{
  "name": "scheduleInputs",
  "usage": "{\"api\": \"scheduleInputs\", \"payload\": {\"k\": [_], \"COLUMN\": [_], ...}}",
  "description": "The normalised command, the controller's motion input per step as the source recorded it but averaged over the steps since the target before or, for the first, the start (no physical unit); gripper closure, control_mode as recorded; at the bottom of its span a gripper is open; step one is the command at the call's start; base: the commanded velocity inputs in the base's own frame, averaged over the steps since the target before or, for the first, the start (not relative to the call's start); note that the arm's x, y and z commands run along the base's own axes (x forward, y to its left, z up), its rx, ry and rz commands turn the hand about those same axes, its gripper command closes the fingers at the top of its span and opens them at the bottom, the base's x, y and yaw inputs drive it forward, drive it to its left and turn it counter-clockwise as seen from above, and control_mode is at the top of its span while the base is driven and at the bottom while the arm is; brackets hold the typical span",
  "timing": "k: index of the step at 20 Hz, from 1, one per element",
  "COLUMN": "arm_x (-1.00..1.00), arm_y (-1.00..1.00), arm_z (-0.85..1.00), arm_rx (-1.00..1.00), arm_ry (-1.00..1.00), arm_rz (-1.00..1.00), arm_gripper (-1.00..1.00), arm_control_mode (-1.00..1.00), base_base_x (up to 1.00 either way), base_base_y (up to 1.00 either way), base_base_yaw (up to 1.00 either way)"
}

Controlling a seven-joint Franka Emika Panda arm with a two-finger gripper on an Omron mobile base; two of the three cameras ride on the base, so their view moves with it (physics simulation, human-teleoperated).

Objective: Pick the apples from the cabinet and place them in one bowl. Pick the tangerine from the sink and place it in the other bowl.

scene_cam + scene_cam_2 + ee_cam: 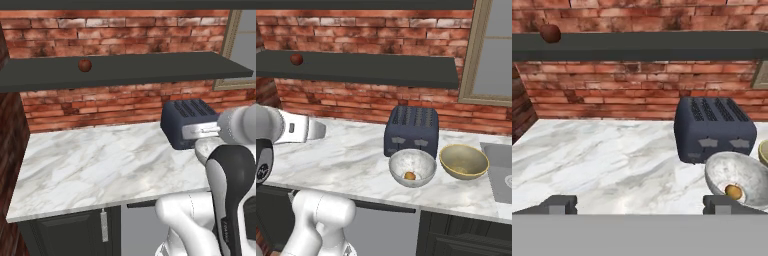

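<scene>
- The gripper stands wide open with nothing between its fingertips, hovering over the marble counter.
- One of the apples, the dark red apple, is small, round and dull-skinned; it sits on the cabinet shelf, up and to the left of the gripper, well apart from it, against the brick wall.
- The other, a yellow-orange apple, lies inside the pale grey-white bowl, low and to the right of the gripper; it looks small and glossy, and a reddish blush cannot be made out.
- The tan-olive bowl stands just beside the pale bowl, farther right, its inside bare as far as can be seen.
- A corner of the grey sink shows beyond that bowl at the counter's right end; the tangerine cannot be made out in it.
- A dark blue toaster stands just behind the pale bowl, ahead and right of the gripper.
- Between the gripper and the dark red apple lies open counter, with the shelf's front edge crossing above.
- A window frame rises at the far right.
</scene>
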Motion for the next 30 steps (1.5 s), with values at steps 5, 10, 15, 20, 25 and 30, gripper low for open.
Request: {"api": "scheduleInputs", "payload": {"k": [5, 10, 15, 20, 25, 30], "arm_x": [-0.07, 0.00, 0.00, -0.04, 0.00, 0.00], "arm_y": [0.10, 0.13, 0.19, 0.24, 0.17, 0.19], "arm_z": [0.71, 0.46, 0.07, 0.53, 0.60, 0.13], "arm_rx": [0.01, 0.01, 0.04, 0.01, 0.00, 0.00], "arm_ry": [-0.13, -0.07, -0.10, 0.02, 0.04, 0.12], "arm_rz": [0.00, 0.00, 0.00, 0.07, 0.12, 0.12], "arm_gripper": [-1.00, -1.00, -1.00, -1.00, -1.00, -1.00], "arm_control_mode": [-1.00, -1.00, -1.00, -1.00, -1.00, -1.00], "base_base_x": [0.00, 0.00, 0.00, 0.00, 0.00, 0.00], "base_base_y": [0.00, 0.00, 0.00, 0.00, 0.00, 0.00], "base_base_yaw": [0.00, 0.00, 0.00, 0.00, 0.00, 0.00]}}
